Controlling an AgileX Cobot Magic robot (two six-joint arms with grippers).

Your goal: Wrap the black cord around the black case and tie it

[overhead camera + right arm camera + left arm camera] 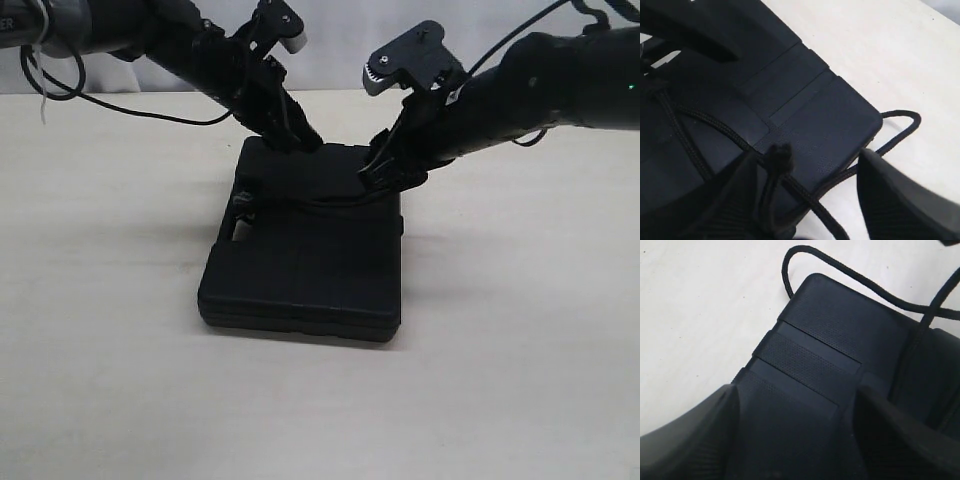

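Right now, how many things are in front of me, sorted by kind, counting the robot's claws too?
black case: 1
black cord: 1
grippers: 2, the left gripper and the right gripper
total: 4

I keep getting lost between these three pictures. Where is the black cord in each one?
Exterior view: the black cord lies across the far half of the black case.
Left wrist view: the black cord loops out beyond a corner of the black case.
Right wrist view: the black cord crosses the lid and loops past a corner.
Shared landmark: the black case, under the cord in all three.
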